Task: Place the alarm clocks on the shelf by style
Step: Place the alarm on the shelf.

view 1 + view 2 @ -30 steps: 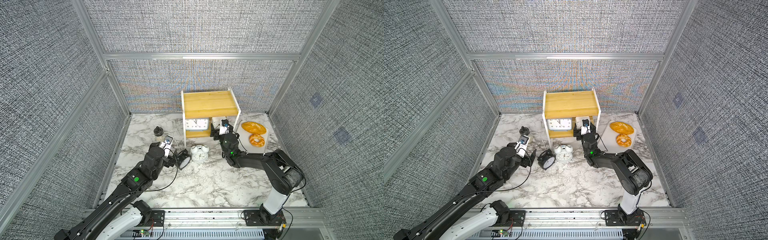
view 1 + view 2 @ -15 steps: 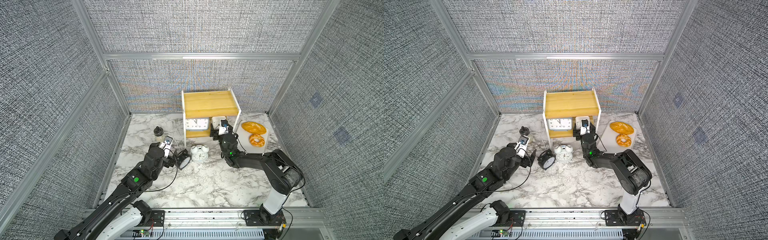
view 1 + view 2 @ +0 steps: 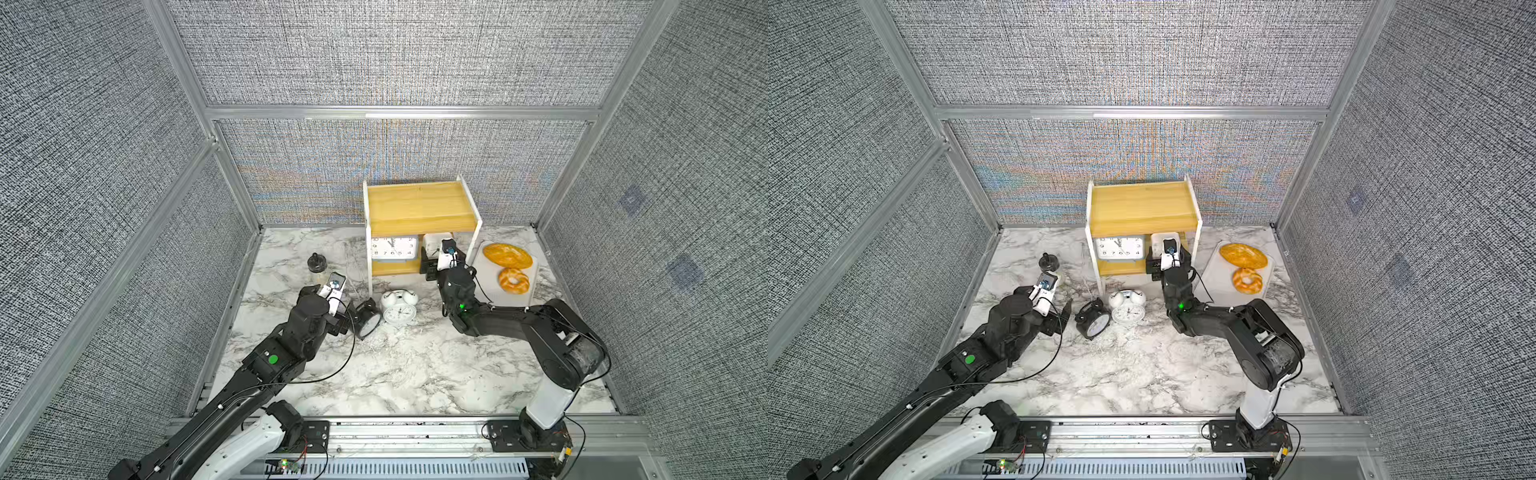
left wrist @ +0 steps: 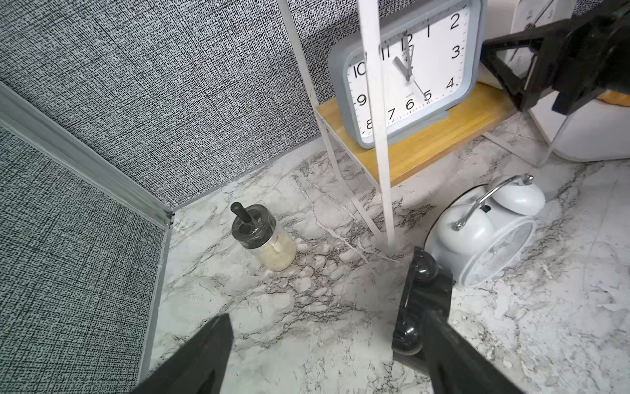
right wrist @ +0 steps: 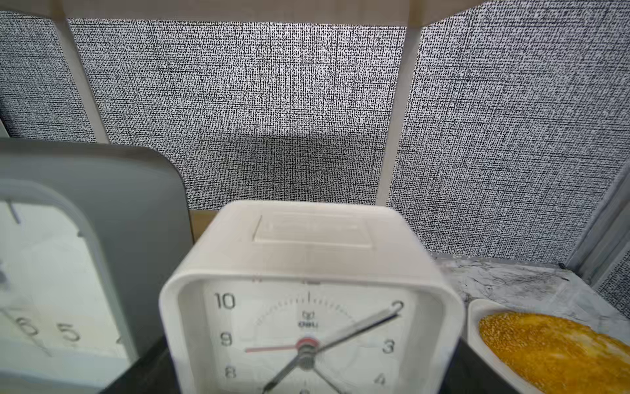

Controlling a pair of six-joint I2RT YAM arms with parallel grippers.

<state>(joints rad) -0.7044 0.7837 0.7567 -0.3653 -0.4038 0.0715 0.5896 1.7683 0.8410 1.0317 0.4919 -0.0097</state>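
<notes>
The shelf (image 3: 419,203) stands at the back, with the grey-blue clock (image 3: 394,248) on its lower board. Beside that clock sits the small white square clock (image 5: 306,259), and my right gripper (image 3: 429,259) is shut on its sides; dark fingers (image 5: 150,368) hug both edges. The black twin-bell clock (image 3: 368,322) and the white twin-bell clock (image 3: 399,307) lie on the marble in front of the shelf. My left gripper (image 4: 327,320) is open just left of the black clock (image 4: 422,293). One finger (image 4: 443,341) is right next to it, and nothing is between the fingers.
A small jar with a black lid (image 3: 317,264) stands left of the shelf. A white tray (image 3: 534,282) with a bread loaf (image 3: 507,255) and a bagel (image 3: 514,280) lies right of it. Fabric walls close in the left, back and right sides.
My right arm is still at the shelf's lower board, with the small white clock. The left arm has not moved.
</notes>
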